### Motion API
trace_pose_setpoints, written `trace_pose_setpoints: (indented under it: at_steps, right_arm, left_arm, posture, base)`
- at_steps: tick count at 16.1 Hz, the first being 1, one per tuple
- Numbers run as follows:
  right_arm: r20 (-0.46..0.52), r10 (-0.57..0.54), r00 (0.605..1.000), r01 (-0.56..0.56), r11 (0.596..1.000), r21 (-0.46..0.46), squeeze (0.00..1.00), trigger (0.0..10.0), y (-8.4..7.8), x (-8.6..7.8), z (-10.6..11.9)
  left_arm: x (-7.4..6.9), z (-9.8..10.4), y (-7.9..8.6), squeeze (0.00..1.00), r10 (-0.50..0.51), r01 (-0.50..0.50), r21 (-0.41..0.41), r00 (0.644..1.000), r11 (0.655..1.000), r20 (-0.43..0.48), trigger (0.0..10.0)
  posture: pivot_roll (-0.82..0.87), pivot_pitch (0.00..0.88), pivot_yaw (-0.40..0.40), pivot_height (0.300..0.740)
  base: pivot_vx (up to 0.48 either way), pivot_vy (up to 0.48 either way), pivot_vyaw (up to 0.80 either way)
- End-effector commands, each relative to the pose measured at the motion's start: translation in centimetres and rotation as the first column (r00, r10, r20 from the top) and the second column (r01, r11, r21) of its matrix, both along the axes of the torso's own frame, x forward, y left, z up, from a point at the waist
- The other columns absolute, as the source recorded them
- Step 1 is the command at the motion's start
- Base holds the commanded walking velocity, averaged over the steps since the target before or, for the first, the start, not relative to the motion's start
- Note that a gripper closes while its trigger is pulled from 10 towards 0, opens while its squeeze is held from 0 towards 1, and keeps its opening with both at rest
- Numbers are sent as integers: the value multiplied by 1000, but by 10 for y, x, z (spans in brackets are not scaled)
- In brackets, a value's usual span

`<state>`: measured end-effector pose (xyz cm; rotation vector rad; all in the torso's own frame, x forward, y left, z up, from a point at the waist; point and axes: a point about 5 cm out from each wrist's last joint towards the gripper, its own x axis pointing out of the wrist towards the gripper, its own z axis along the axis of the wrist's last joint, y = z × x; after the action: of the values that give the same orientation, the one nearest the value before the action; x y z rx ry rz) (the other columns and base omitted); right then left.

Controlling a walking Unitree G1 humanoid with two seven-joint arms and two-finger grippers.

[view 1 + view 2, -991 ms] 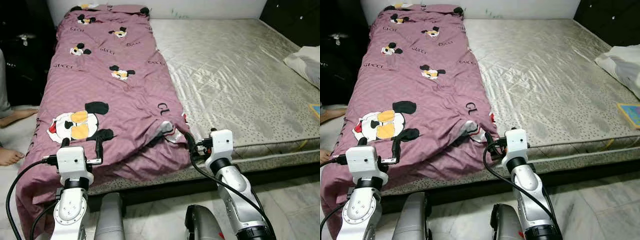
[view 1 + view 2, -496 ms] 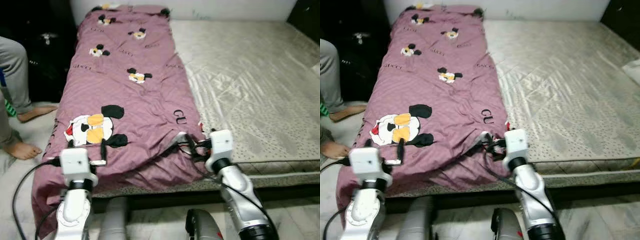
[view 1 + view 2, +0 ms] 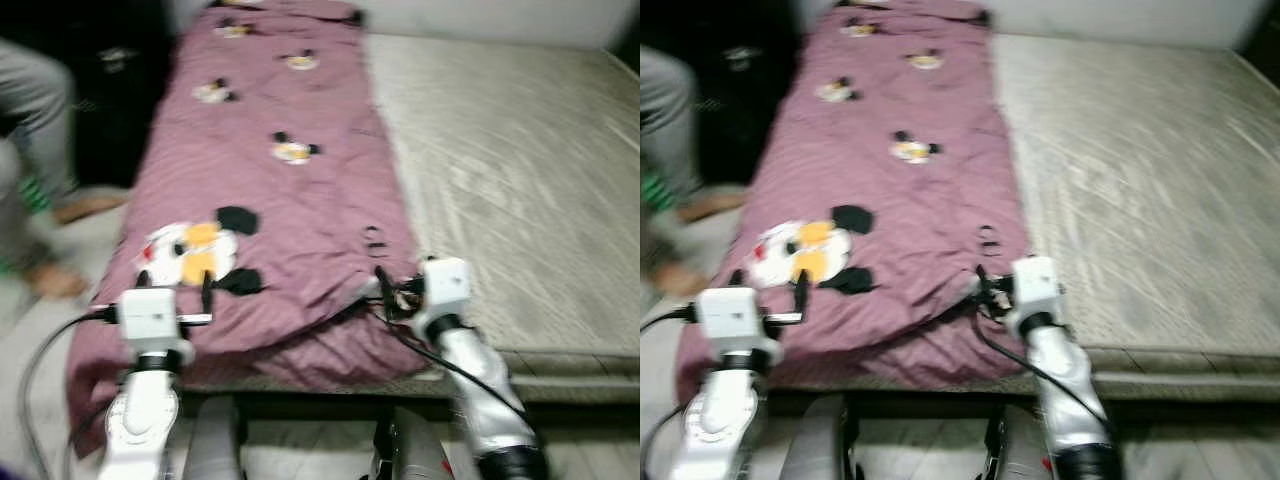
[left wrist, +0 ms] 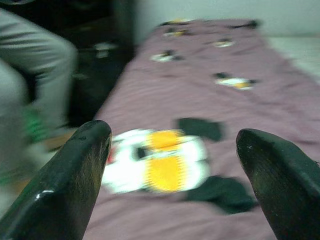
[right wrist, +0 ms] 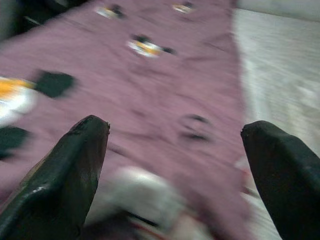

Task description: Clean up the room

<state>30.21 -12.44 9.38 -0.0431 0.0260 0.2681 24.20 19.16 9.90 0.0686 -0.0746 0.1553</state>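
Left end effector (image 3: 172,292): two long black fingers spread apart, gripping nothing, held over the near left corner of the bed, above the large cartoon-mouse print (image 3: 195,254) on the quilt

Right end effector (image 3: 382,290): fingers parted wide in the right wrist view, at the near edge of the bed beside a bunched fold in the quilt; contact with the cloth cannot be told, frames blurred

Mauve quilted cotton quilt with cartoon-mouse prints (image 3: 280,190): lies along the left side of the bed from far edge to near edge, its near end hanging over the edge

Bare beige patterned mattress (image 3: 510,170): right side of the bed

Person's grey trouser leg (image 3: 35,95): beside the left edge
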Motion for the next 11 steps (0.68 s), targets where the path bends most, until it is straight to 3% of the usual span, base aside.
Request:
trace_pose_setpoints:
  at_steps: [1, 4, 11]
  right_arm:
    - [-15, -10, 1000, 10, 1000, -10, 0, 10000, -5, -1, -4]
    - [-21, 5, 1000, -5, 1000, 5, 0, 10000, -5, -1, -4]
    - [-28, 18, 999, -18, 1000, -4, 0, 10000, -8, -2, -5]
  left_arm:
    - [0, -3, -2, 0, -3, 3, -7, 1000, 1000, -20, 10000]
    - [5, -1, -2, 0, 9, -9, -15, 1000, 1000, -19, 10000]
    - [17, 2, -3, 0, 6, -7, -55, 999, 998, -34, 10000]
  posture:
    - [53, 130, -45, 591]
    - [51, 134, -46, 591]
    - [41, 157, -45, 507]
  base:
    - [0, 0, 0]
    - [0, 0, 0]
    - [0, 0, 0]
